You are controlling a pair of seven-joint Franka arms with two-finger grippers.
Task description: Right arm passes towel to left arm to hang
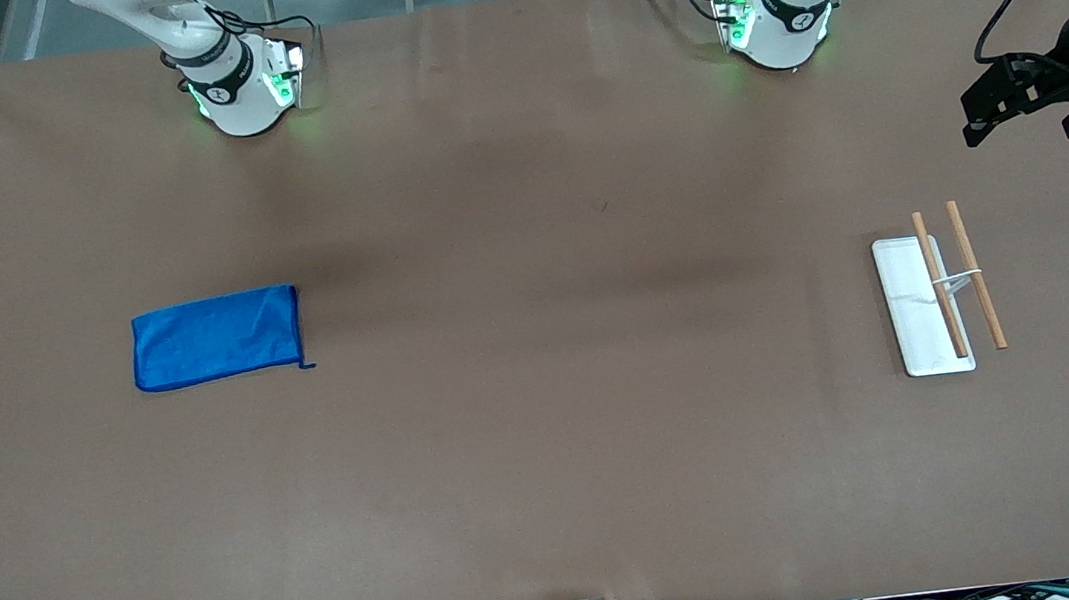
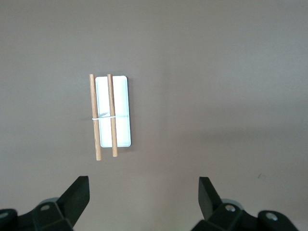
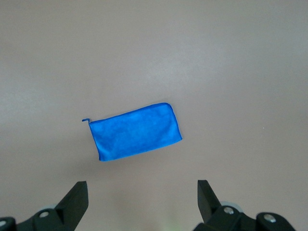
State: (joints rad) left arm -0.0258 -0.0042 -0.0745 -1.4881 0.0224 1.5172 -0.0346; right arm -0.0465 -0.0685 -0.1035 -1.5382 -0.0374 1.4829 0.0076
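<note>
The brown table point(image 1: 553, 459) lies bare between the flat blue towel point(image 1: 217, 337), toward the right arm's end, and the white two-rail rack point(image 1: 937, 302). Left gripper point(image 2: 143, 192) and right gripper point(image 3: 142, 192) hang open high above.

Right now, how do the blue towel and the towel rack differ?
The towel is bright blue soft cloth lying flat toward the right arm's end of the table; the rack is a rigid white base carrying two wooden rods, toward the left arm's end. The towel's long side runs along the table's length; the rack's runs across it. Both rest untouched on the brown table.
</note>
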